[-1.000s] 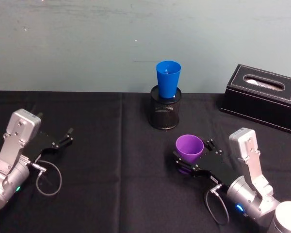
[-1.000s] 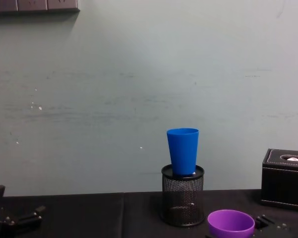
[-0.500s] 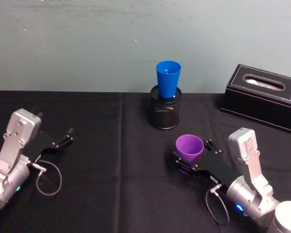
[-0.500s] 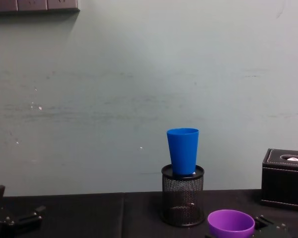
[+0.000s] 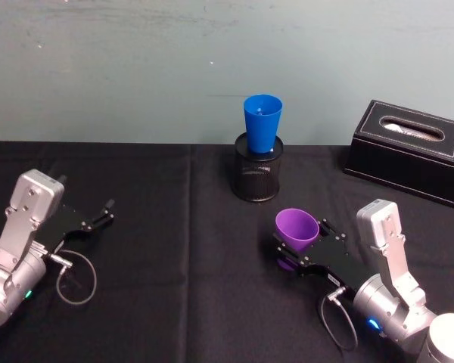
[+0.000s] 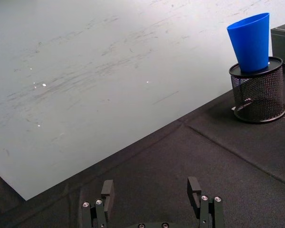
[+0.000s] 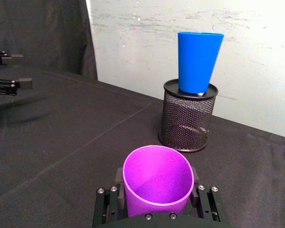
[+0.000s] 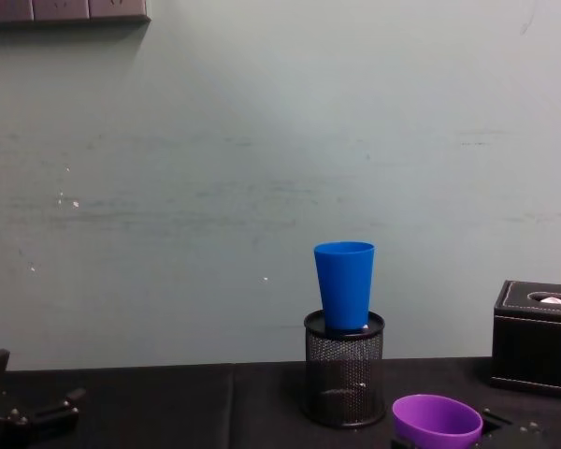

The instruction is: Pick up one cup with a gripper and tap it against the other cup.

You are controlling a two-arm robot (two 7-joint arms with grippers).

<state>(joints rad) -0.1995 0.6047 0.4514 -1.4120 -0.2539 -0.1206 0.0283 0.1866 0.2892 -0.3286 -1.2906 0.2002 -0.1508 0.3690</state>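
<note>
The short purple cup point(image 5: 296, 229) sits between the fingers of my right gripper point(image 5: 293, 255), which is shut on its lower part just above the black cloth, right of centre. In the right wrist view the purple cup point(image 7: 157, 182) tilts slightly, a black finger point(image 7: 108, 205) on each side. The tall blue cup point(image 5: 262, 122) stands upright on an upturned black mesh holder point(image 5: 257, 179) at the back centre, apart from the purple cup. The chest view shows the blue cup point(image 8: 345, 285) above the purple cup point(image 8: 437, 421). My left gripper point(image 5: 102, 212) rests open at the far left, holding nothing.
A black tissue box point(image 5: 412, 150) stands at the back right, close behind my right arm. The table is covered in black cloth point(image 5: 181, 249) and a pale wall rises directly behind the mesh holder point(image 8: 344, 369).
The purple cup has shifted a little to the right in my right gripper and now leans slightly. The left arm and the blue cup have not moved.
</note>
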